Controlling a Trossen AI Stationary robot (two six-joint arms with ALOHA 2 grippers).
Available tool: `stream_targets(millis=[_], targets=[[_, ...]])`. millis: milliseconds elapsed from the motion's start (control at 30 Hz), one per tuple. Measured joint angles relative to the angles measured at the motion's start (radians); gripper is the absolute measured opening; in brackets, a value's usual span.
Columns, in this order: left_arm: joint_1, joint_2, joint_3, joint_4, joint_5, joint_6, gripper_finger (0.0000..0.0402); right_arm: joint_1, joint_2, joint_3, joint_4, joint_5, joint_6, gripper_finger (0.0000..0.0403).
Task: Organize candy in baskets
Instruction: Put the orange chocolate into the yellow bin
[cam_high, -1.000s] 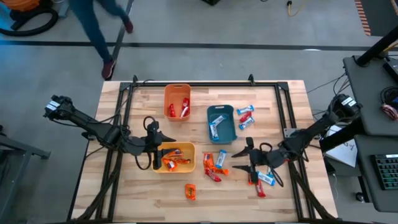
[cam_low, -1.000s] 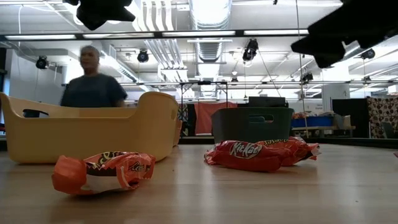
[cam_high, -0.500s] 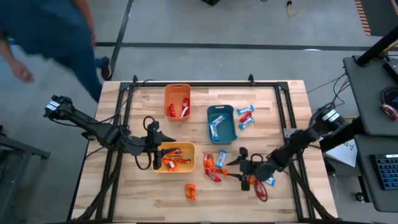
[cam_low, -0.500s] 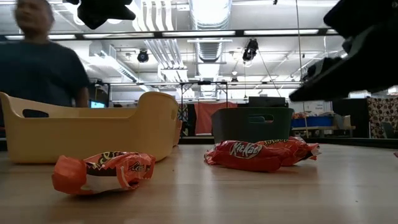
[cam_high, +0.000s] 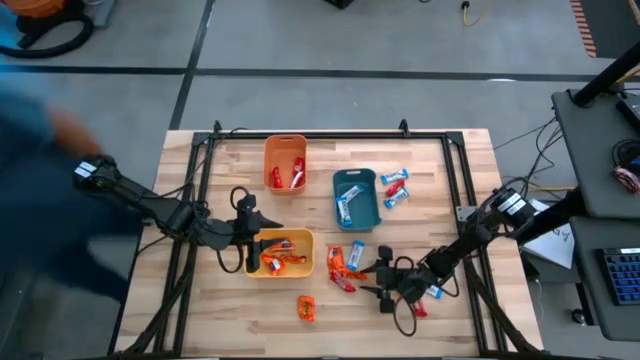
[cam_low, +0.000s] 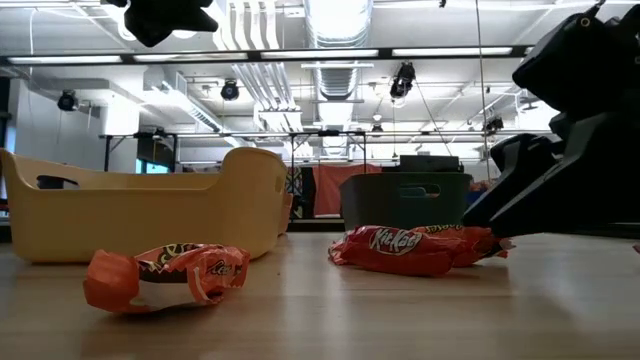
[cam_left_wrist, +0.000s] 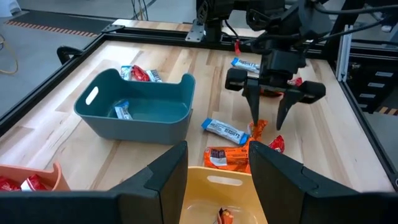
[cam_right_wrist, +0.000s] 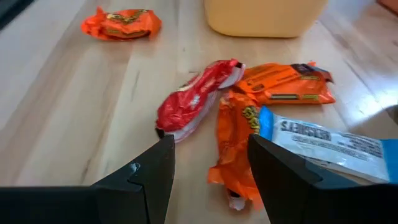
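Note:
Three baskets stand on the wooden table: orange (cam_high: 285, 162), teal (cam_high: 356, 198) and yellow (cam_high: 290, 255), each with candy inside. A cluster of loose candy (cam_high: 345, 265) lies right of the yellow basket: a red bar (cam_right_wrist: 196, 102), orange ones (cam_right_wrist: 286, 84) and a light blue one (cam_right_wrist: 323, 140). My right gripper (cam_high: 368, 281) is open, low over the table just right of this cluster, its fingers (cam_right_wrist: 149, 180) either side of the red and orange bars without touching. My left gripper (cam_high: 258, 243) hangs open above the yellow basket's left end.
A lone orange candy (cam_high: 306, 307) lies near the front edge. Two light blue bars (cam_high: 395, 187) lie right of the teal basket. A red bar (cam_high: 415, 305) and a blue one (cam_high: 432, 290) lie under my right arm. A person's blur shows off the table's left.
My right gripper has come down and moved toward the near-left, up to the candy cluster, tipping a little more downward and staying open. A person has walked along the table's far-left side. No candy has moved.

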Motion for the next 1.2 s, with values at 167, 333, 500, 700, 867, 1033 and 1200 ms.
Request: stream_targets(millis=[167,333,500,700,867,1033,1200], targets=[[0.000,0.000,0.000,0.000,0.000,0.000,0.0154,-0.001,0.000,-0.002,-0.023,0.010,0.006,0.0186],[0.000,0.000,0.000,0.000,0.000,0.000,0.0154,-0.001,0.000,-0.002,-0.056,0.011,0.022,0.0141],[0.000,0.000,0.000,0.000,0.000,0.000,0.0154,-0.001,0.000,-0.002,-0.056,0.010,0.009,0.0079],[0.000,0.000,0.000,0.000,0.000,0.000,0.0154,-0.001,0.000,-0.002,-0.056,0.002,-0.005,0.0024],[0.000,0.000,0.000,0.000,0.000,0.001,0.0154,-0.001,-0.002,0.000,-0.056,0.000,-0.012,0.0010],[0.000,0.000,0.000,0.000,0.000,0.006,0.0154,0.001,-0.039,0.004,-0.058,-0.001,-0.035,0.0009],[0.000,0.000,0.000,0.000,0.000,0.013,0.0154,0.001,-0.127,0.004,-0.059,0.000,-0.096,0.0009]])
